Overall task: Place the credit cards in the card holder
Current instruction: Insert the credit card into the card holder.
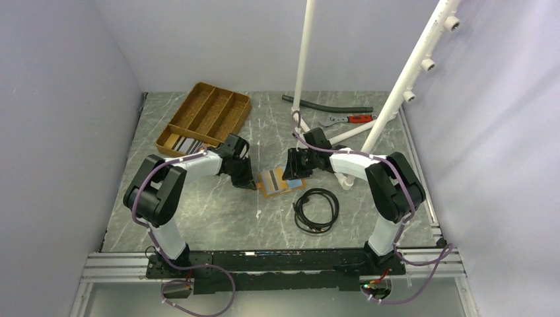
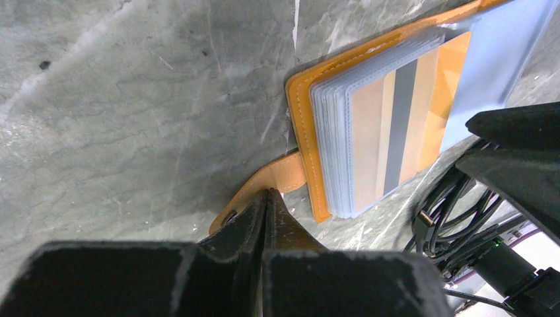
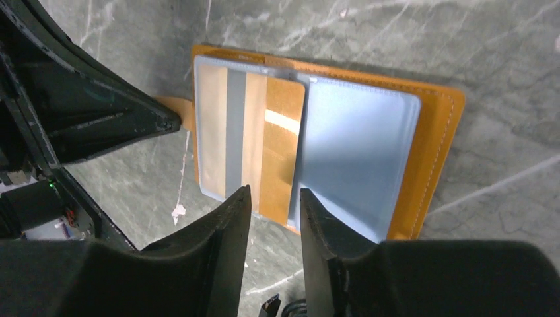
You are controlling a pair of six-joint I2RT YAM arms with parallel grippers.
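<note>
We have one striped card (image 3: 234, 132) seated in a clear pocket of the holder (image 3: 439, 132). It lies open on the desk (image 3: 370, 33) just below our right end effector (image 3: 275, 198), whose jaws are released and empty over its far edge. Our left end effector (image 2: 266, 198) is clenched with its tip on the tab (image 2: 280, 177), seemingly pinning it. Farther off, more cards (image 1: 187, 144) lie in the tray (image 1: 218, 105), so we judge the job barely begun.

1. The card holder (image 3: 441, 152) is shown in orange-tan with pale stitching, and pale blue-grey inside.
2. A tan credit card (image 3: 234, 132) is crossed by a grey stripe.
3. The table (image 1: 198, 218) is patterned as grey marble, veined white.
4. The far-left tray (image 1: 198, 112) is coloured brown, the near cable coil (image 1: 317, 210) black.
</note>
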